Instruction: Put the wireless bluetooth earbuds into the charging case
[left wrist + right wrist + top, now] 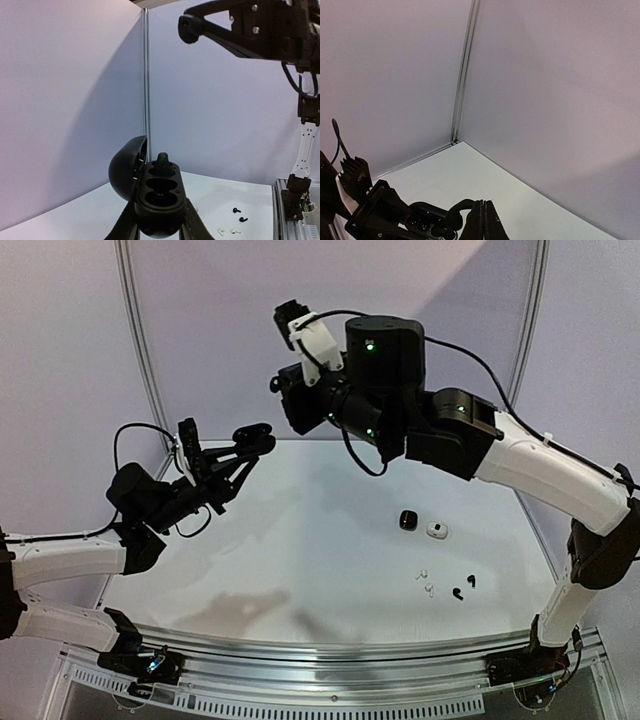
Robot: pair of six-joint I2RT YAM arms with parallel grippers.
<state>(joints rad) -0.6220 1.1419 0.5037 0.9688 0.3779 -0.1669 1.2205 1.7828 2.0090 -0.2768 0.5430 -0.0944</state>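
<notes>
From above, the left hand (243,445) is clamped on the open black case (260,430) and holds it off the desk (300,540). The right hand (290,390) hangs higher than this case and just to its right; its fingers cannot be made out from here. Well to the right of the open case and nearer the arm bases lie two white earbuds (425,582) and, a little further right, two black earbuds (463,587). Between them and the open case sit a closed black case (407,520) and a white case (437,530), side by side.

In the left wrist view, the left hand (159,227) grips the open case (160,200) from both sides, the lid (127,170) swung out to the left. One black earbud (162,161) stands up from the case's far well. The loose black earbuds (240,215) and white earbuds (226,230) lie on the desk to the case's right.

In the right wrist view, the right hand (482,220) has its fingers pressed together with nothing between them. The open case (427,222) shows just to their left.
</notes>
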